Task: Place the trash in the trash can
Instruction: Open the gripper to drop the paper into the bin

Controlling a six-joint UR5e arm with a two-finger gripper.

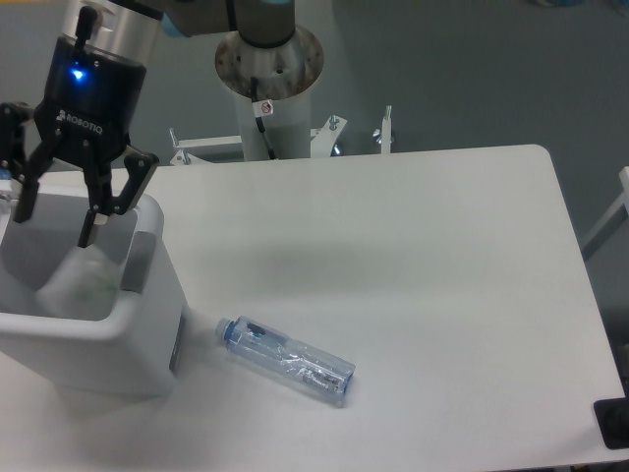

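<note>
Jaws spread wide, nothing between them: gripper (57, 228) hangs over the open mouth of the trash can (147, 339), black linkage fingers (90, 220) angled down into the opening. White lettering on the black gripper body reads ROBOTIQ, with a blue light lit just above it.

Trash can sits at the table's (442, 295) left edge, near the front left corner: white, boxy plastic, rounded corners, thick smooth rim, grey panel on the right-hand rim, small dark mark low on its right wall. Inside looks pale and blurred; a whitish shape lies below the fingers, cannot tell if that is the crumpled paper.

Water bottle (286, 360) lies on its side on the table, just right of the can's lower right corner, not touching it, near the front edge. Clear crinkled plastic, bluish cap pointing toward the can, dark print on the label band, too small to read.

Table top is matte white with rounded corners. Behind its back edge stands the arm's round grey base column (269, 74), with a small sticker too small to read.
</note>
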